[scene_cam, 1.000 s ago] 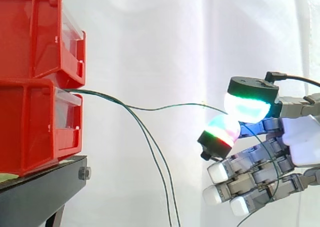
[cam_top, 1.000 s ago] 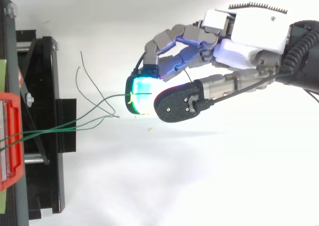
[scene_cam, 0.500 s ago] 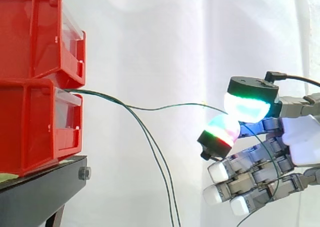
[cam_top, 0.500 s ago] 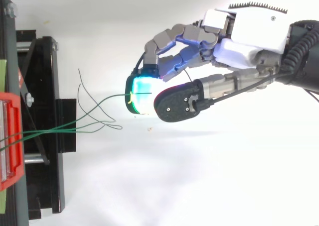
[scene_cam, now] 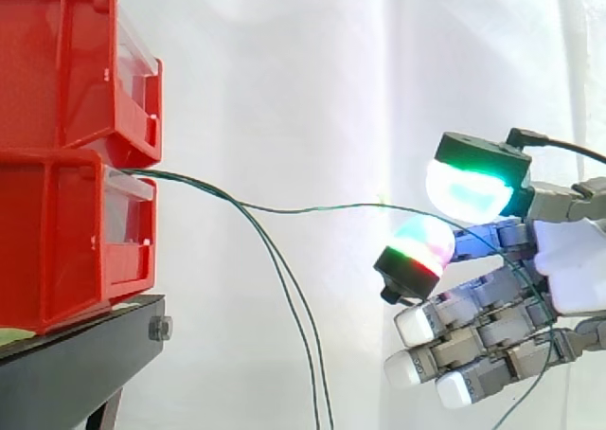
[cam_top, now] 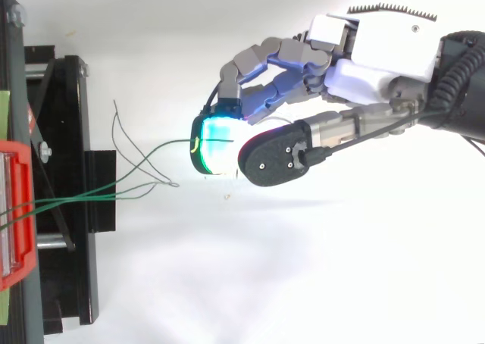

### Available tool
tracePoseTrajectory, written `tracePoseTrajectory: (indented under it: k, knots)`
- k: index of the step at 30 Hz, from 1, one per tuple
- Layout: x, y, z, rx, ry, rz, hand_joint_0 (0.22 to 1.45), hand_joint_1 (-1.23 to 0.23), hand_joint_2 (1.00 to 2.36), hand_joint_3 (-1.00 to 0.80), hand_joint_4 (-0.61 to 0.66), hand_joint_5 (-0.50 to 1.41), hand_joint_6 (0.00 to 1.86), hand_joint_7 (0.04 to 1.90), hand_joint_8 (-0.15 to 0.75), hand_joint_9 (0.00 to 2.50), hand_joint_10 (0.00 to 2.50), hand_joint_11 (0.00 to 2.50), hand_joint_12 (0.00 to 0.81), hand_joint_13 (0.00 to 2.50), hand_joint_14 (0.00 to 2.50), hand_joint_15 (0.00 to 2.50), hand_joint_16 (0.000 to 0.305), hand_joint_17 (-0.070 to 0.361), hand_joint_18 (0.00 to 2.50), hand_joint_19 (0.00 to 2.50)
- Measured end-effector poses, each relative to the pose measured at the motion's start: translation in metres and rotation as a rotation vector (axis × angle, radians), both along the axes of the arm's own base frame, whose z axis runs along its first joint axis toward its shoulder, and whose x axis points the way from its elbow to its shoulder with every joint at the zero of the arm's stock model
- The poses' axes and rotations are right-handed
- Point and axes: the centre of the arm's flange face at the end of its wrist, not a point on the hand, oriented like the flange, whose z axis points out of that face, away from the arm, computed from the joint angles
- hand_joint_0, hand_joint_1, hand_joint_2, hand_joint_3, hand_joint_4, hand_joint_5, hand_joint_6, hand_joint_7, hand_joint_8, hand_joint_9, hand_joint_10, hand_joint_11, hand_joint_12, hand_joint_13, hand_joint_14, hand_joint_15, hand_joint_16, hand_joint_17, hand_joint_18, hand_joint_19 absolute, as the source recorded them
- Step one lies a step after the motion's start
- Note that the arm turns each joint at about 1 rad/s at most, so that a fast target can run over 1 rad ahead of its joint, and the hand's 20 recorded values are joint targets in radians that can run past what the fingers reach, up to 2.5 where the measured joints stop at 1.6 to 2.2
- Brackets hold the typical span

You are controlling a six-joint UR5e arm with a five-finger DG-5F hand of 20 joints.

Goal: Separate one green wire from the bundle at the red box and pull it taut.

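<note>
The hand (scene_cam: 568, 271) comes in from the right, level with the lower bin and well apart from it. Its fingers (scene_cam: 422, 248) are curled, and the thumb pad (scene_cam: 469, 186), glowing green and cyan, sits just above a finger pad glowing magenta, red and green. One green wire (scene_cam: 322, 206) passes between these two pads, so the hand is closed on it. Past the pads the wire runs on across the curled fingers and drops down along the palm. From above, the same wire meets the hand (cam_top: 379, 56) at the glowing pad.

From the hand the wire spans leftward to the bins in a shallow line, with a slight sag and not fully straight. Partway along it parts from the other wires (scene_cam: 305, 354), which hang down in a loose curve and leave the lower edge of the side view. From above, their free ends curl over the floor just beside the stand (cam_top: 68, 207).

All the wires come out at the top front edge of the lower bin (scene_cam: 57, 231), right under the upper bin (scene_cam: 57, 61). The two red bins are stacked at the front edge of the black stand. The white curtain (scene_cam: 284, 70) hangs behind.
</note>
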Motion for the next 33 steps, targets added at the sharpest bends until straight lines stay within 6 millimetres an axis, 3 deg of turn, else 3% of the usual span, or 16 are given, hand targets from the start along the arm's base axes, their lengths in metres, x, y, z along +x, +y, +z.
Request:
tracePoseTrajectory:
  k: [12, 33]
  knots:
    - [-0.0002, 0.0000, -0.0004, 0.000, 0.001, 0.000, 0.54, -0.58, 1.01, -0.42, 0.08, -0.12, 0.84, 1.00, 0.234, 0.78, 0.01, 0.41, 0.340, 0.47, 0.01, 0.30, 0.046, 0.105, 0.42, 0.46]
    - [-0.0001, -0.0001, -0.0002, 0.000, 0.001, 0.000, 0.56, -0.62, 1.02, -0.19, 0.07, -0.11, 0.87, 1.05, 0.239, 0.78, 0.02, 0.42, 0.334, 0.45, 0.01, 0.30, 0.045, 0.101, 0.40, 0.46]
